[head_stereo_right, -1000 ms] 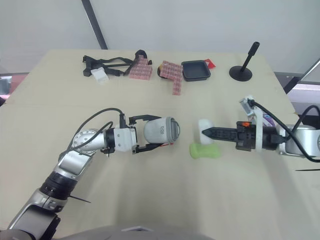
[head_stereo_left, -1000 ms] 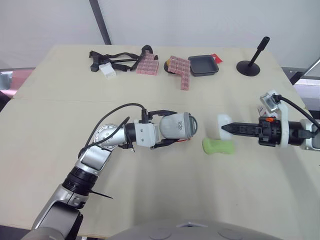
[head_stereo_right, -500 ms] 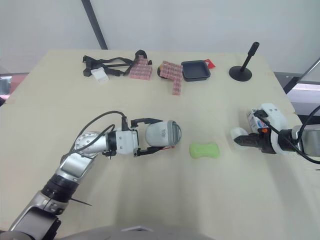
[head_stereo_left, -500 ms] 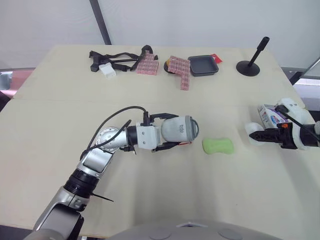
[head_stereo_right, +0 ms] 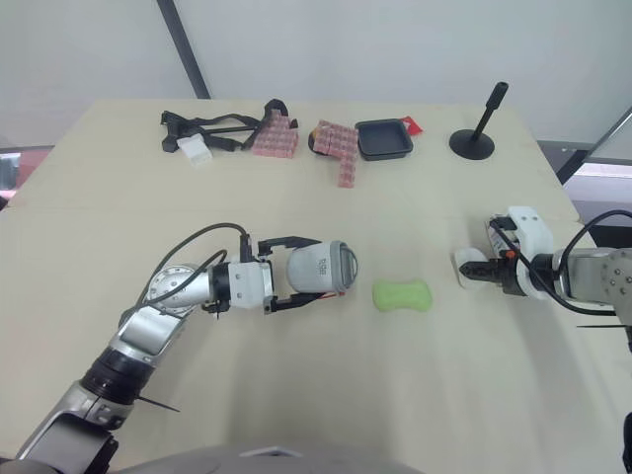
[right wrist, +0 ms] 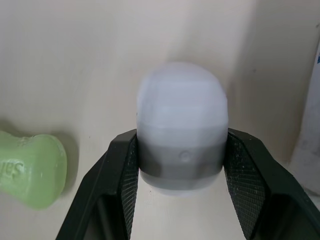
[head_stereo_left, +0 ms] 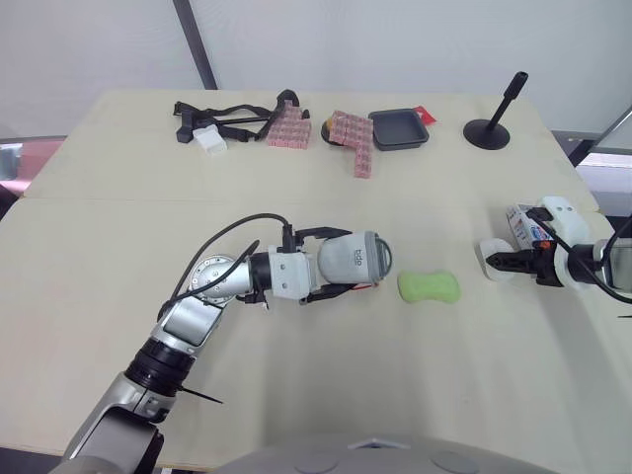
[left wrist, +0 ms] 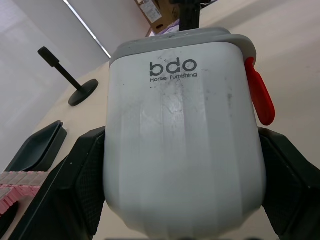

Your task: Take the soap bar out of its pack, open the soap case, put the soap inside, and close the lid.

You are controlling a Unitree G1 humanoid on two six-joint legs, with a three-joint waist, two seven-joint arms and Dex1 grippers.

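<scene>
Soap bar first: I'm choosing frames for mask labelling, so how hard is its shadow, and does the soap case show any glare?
Right wrist view: the soap bar throws a soft, dim shadow on the table, on the side facing the white lid. Left wrist view: the soap case carries a faint, broad sheen, no hard glare.

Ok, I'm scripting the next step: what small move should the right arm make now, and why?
Probably lower the lid onto the table beside the soap pack and release it: the right gripper is shut on it, the green soap lies bare, and the left gripper holds the case.
</scene>
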